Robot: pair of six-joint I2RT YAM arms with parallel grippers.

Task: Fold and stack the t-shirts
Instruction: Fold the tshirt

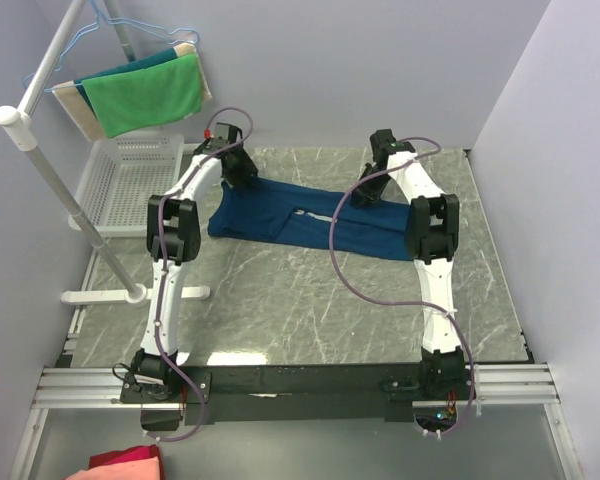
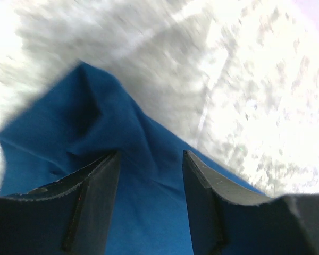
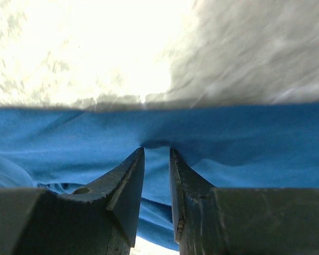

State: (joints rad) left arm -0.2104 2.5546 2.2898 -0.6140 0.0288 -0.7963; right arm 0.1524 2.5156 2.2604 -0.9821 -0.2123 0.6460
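Grey marble tabletop (image 1: 310,310); pale, perhaps lilac, walls (image 1: 380,70).

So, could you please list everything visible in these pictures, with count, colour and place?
table: one, grey marble, centre
t-shirt: one, navy blue, spread on the table's far part
towel: one, green, hanging far left
beige cloth: one, behind the towel
basket: one, white, below the towel
rack: one, white, left side
red cloth: one, near left corner
left gripper: one, black, open over the t-shirt
right gripper: one, black, part open over the t-shirt's far edge
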